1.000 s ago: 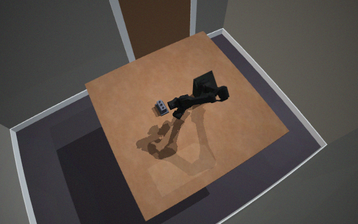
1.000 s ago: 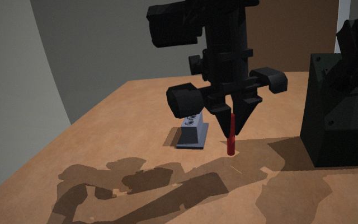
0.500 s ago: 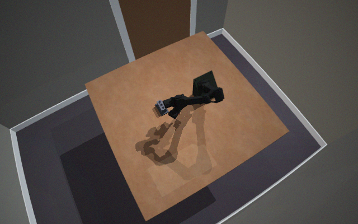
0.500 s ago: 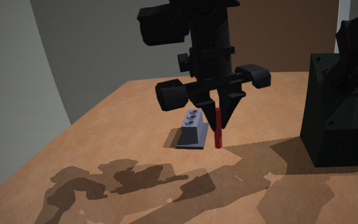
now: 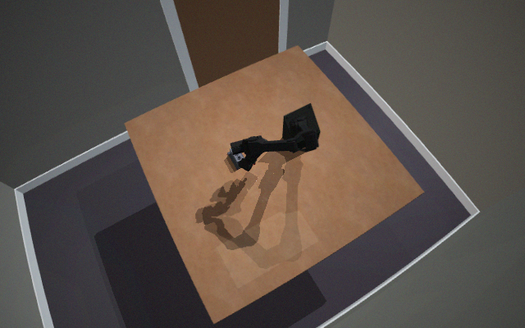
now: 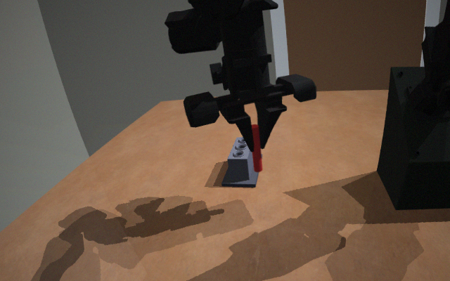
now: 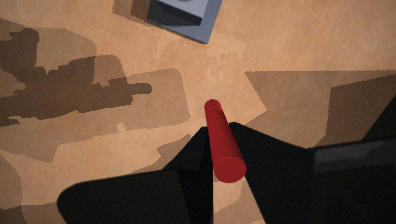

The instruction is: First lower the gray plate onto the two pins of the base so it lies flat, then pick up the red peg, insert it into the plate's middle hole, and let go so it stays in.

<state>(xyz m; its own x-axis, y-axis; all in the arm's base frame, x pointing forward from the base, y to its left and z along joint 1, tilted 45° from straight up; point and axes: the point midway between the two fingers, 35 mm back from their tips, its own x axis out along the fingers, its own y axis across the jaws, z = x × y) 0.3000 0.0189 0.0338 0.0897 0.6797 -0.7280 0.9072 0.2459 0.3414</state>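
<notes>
My gripper point(image 6: 257, 149) point(image 7: 218, 131) is shut on the red peg point(image 6: 257, 162) point(image 7: 223, 140). The peg is held nearly upright, its lower end above the table. In the exterior view it overlaps the right side of the base point(image 6: 252, 178) point(image 7: 213, 22); in the wrist view base and peg stand apart. The gray plate point(image 6: 245, 155) point(image 7: 198, 11) forms the block's top with three holes in a row and appears to lie flat on the base. The pins cannot be made out. In the top view the arm covers the peg and part of the plate point(image 5: 236, 157).
The arm's dark mount point(image 5: 301, 123) point(image 6: 436, 183) stands on the brown table point(image 5: 349, 172) point(image 6: 133, 158), to the right of the base in the top and exterior views. Shadows of the arm fall across the table. Walls and a brown door are behind.
</notes>
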